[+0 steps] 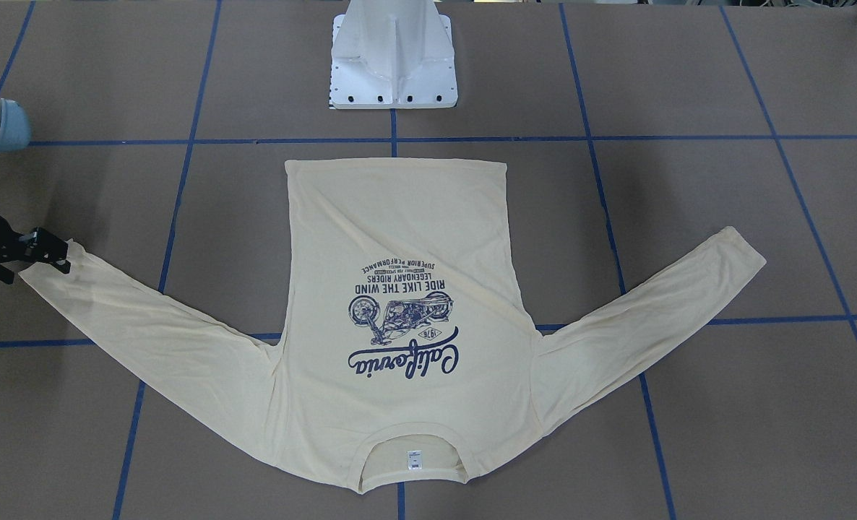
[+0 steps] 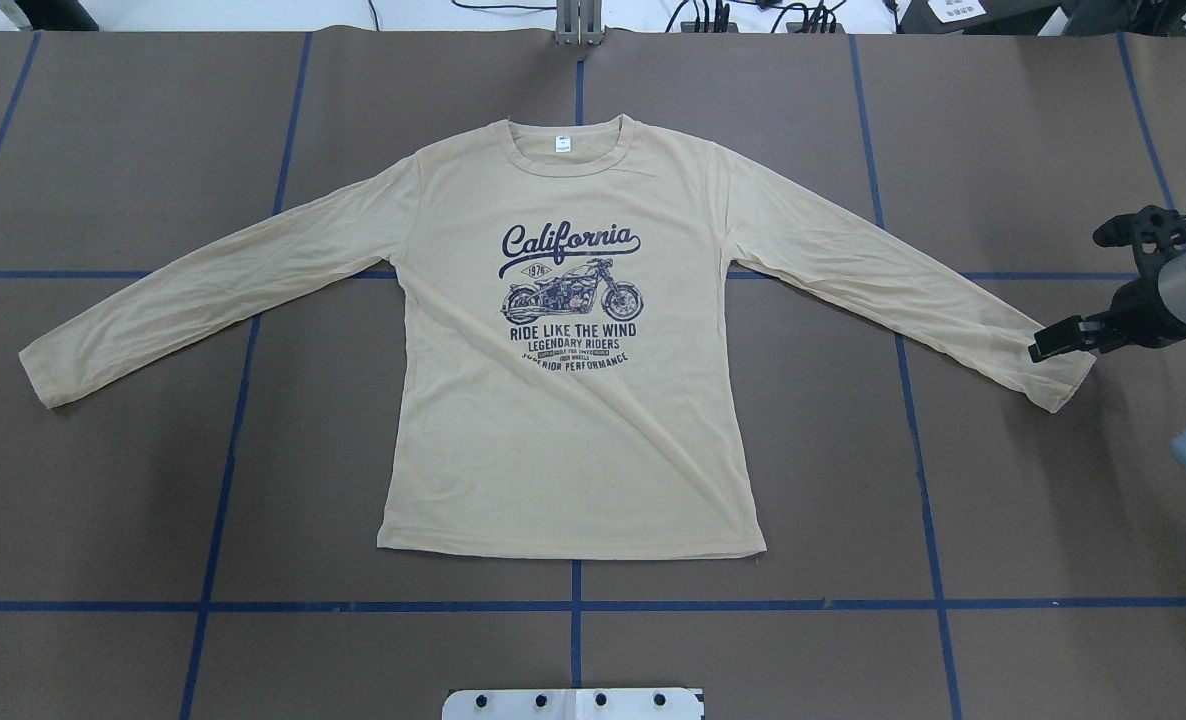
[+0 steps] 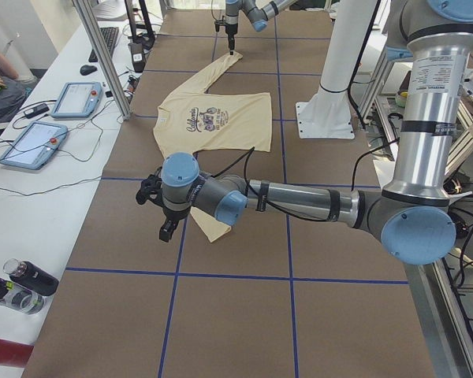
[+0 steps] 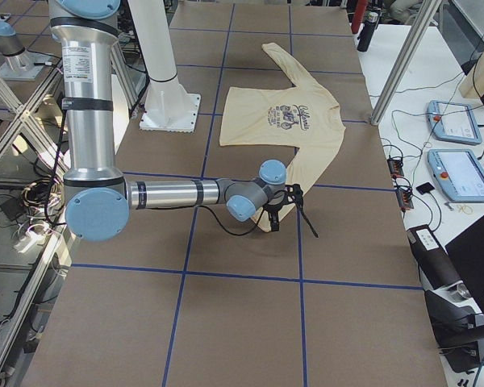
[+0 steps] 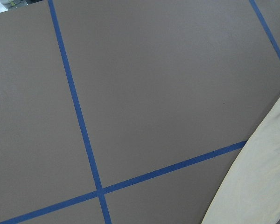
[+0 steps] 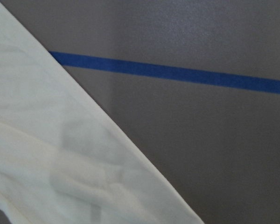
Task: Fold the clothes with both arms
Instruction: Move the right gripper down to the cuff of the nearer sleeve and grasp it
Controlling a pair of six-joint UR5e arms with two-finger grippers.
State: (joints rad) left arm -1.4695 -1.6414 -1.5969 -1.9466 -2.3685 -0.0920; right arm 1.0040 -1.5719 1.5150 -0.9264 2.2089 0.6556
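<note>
The pale cream-yellow long-sleeved T-shirt (image 2: 573, 430) lies flat on the table, navy "California" motorcycle print (image 2: 571, 295) up, collar and white neck label (image 2: 562, 145) on the far side from the robot, both sleeves spread outward. My right gripper (image 2: 1043, 350) is low at the cuff of the sleeve on my right (image 1: 82, 278). Its fingers (image 1: 58, 249) look parted at the cuff's edge, and the right wrist view shows that sleeve (image 6: 51, 154) close up. My left gripper (image 3: 166, 228) hovers just beyond the other cuff (image 3: 213, 230); I cannot tell whether it is open or shut.
The brown table mat (image 2: 1003, 480) carries a grid of blue tape lines (image 2: 913, 420). The robot's white pedestal base (image 1: 394, 61) stands behind the shirt's hem. Operators' tablets (image 3: 35, 142) and bottles (image 3: 20, 285) lie on a side bench beyond the table.
</note>
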